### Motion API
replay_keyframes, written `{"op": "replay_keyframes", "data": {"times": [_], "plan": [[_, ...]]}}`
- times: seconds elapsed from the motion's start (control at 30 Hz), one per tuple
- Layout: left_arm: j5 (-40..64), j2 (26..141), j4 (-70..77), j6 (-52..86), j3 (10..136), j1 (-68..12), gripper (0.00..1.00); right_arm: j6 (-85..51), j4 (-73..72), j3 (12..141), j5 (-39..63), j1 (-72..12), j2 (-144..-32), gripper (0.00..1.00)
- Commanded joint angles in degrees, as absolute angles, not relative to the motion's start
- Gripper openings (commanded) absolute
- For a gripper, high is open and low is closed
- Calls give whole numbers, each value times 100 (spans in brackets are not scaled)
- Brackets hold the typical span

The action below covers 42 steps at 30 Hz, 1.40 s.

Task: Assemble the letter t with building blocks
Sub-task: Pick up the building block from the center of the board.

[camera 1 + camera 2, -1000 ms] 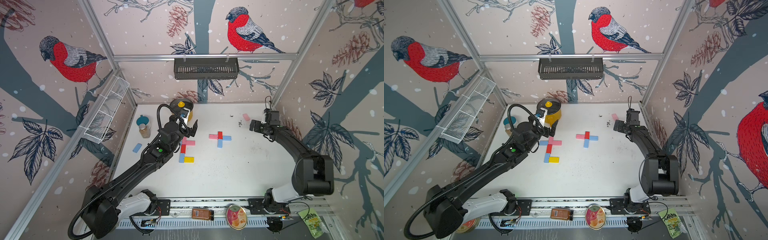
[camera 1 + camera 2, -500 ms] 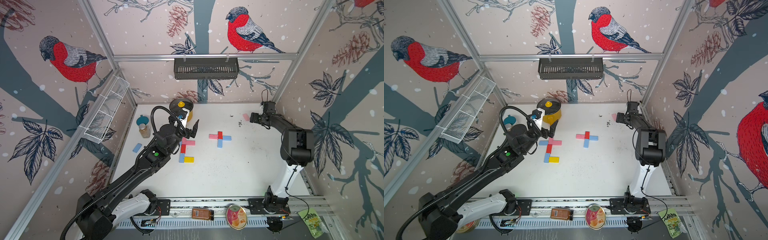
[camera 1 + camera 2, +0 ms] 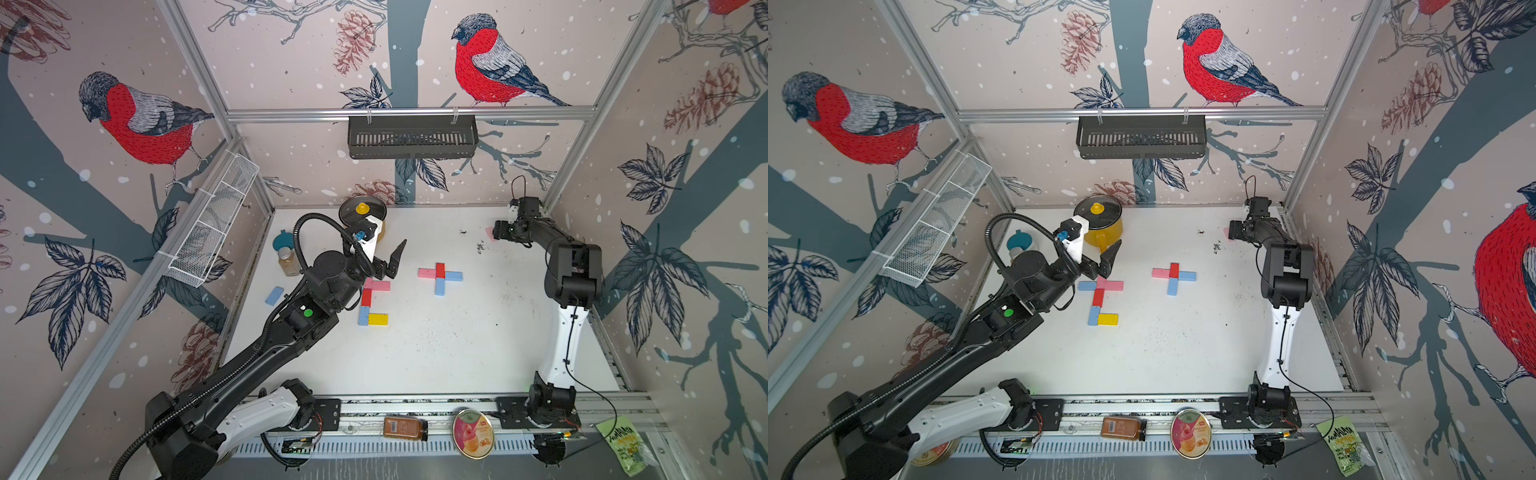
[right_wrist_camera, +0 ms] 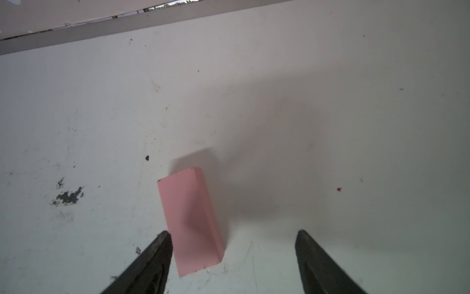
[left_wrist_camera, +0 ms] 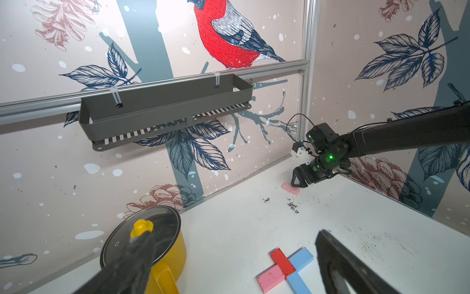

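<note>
— Which arm is nearer the loose brick?
— Starting from the left edge: the left tool [image 3: 390, 264] hangs wide open and empty over the brick figure [image 3: 1100, 297] (pink, red, blue and yellow). In the middle of the tabletop [image 3: 415, 365] lies the four-brick cross [image 3: 439, 277]. The pink brick [image 4: 190, 221] sits by the far right corner, well apart from both.
— So it's the right arm's job?
— Yes. The right tool [image 4: 232, 236] is down at it, jaws open, gripping nothing. The brick lies between them, close against one finger and apart from the other.
— Its long axis?
— It points away from the tool, along the fingers, so I judge the jaws would close across its narrow width.
</note>
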<state>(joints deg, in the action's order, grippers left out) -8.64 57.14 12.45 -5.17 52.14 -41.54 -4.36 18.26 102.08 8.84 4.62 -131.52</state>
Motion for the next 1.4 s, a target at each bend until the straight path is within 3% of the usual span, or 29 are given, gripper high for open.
{"op": "replay_keyframes", "data": {"times": [0.0, 0.57, 0.8, 1.03, 1.2, 1.37], "plan": [[-743, 5602, 1033, -448, 5183, -4166, 98, -378, 1974, 10397, 1080, 448, -13277, 75], [-1151, 5177, 958, -478, 4627, -4166, 98, -299, 2289, 10752, 1014, 264, -13609, 64], [-1222, 5159, 985, -516, 4531, -4161, 98, -290, 2407, 10837, 919, 229, -13688, 55], [-1261, 5159, 987, -536, 4490, -4166, 98, -237, 2543, 10890, 716, 163, -13724, 43], [-1298, 5159, 984, -536, 4465, -4166, 97, -340, 2532, 10756, 679, 150, -13611, 25], [-1392, 5142, 1024, -485, 4399, -4166, 98, -578, 2144, 10157, 922, 93, -13089, 16]]}}
